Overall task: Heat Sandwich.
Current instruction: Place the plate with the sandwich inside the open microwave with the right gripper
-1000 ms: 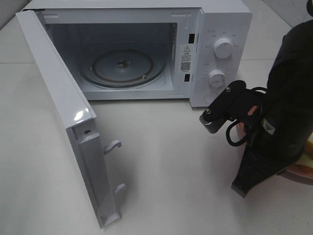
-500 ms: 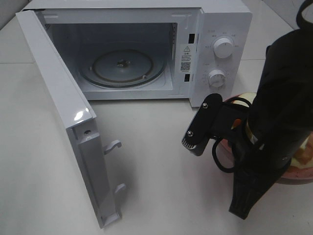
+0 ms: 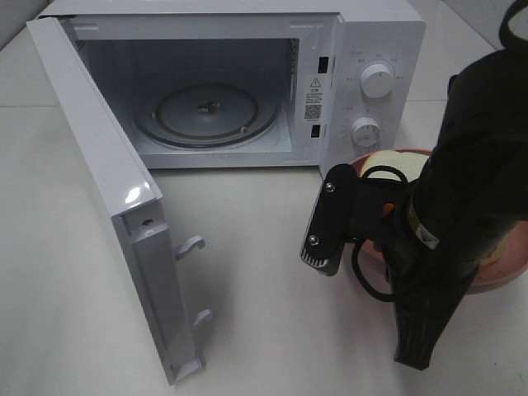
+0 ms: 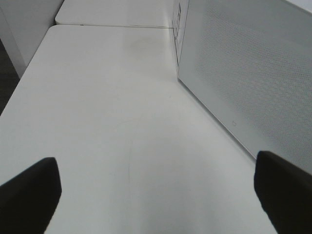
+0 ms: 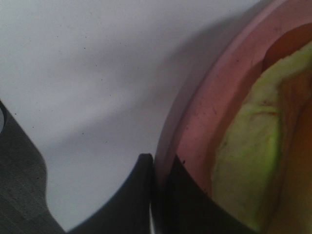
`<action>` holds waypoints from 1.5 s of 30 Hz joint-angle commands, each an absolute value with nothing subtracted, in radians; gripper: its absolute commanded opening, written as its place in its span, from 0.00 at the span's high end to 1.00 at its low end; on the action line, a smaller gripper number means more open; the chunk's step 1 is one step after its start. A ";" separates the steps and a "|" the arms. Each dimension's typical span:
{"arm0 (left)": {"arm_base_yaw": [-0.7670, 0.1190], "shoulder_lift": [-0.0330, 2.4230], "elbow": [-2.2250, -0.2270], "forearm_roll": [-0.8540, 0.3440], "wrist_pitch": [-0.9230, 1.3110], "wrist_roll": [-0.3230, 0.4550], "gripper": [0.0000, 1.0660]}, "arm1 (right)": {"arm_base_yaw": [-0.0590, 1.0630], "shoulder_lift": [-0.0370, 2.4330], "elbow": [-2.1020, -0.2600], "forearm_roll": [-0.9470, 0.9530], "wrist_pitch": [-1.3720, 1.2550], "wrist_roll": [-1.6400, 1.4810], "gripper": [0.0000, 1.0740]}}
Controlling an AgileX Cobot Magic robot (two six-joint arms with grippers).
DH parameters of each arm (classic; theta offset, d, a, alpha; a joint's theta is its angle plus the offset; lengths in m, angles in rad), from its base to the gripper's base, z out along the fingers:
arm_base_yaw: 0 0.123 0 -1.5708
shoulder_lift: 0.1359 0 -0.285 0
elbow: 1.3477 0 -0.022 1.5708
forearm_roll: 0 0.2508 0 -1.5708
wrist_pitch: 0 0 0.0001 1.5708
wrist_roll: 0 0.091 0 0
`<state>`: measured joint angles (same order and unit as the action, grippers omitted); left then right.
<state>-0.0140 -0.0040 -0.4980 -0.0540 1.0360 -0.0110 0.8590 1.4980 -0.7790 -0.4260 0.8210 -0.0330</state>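
The sandwich [image 3: 388, 159] is located on the pink plate [image 3: 495, 285], right of the microwave [image 3: 379, 41]. The rim is pinched by the right gripper [image 5: 155, 168], presumably for level transfer inside; the left gripper [image 4: 156, 195] is held open, empty.

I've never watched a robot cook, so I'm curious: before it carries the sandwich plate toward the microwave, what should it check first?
1. The microwave door stands wide open: ok.
2. The glass turntable is bare, ready for a plate: ok.
3. The right claw is shut on the rim of the pink plate: ok.
4. The sandwich sits on that plate: ok.
5. The left claw is open, on the door's outer side, away from the opening: ok.
6. Plate held level: cannot tell.
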 commanded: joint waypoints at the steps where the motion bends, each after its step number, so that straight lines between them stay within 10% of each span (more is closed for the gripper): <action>1: -0.011 -0.033 -0.496 -0.056 1.034 -0.010 0.05 | 0.864 1.486 -0.778 -0.480 0.792 -0.084 0.98; 45: -0.011 -0.033 -0.496 -0.056 1.034 -0.010 0.05 | 0.842 1.457 -0.780 -0.350 0.616 -0.843 1.00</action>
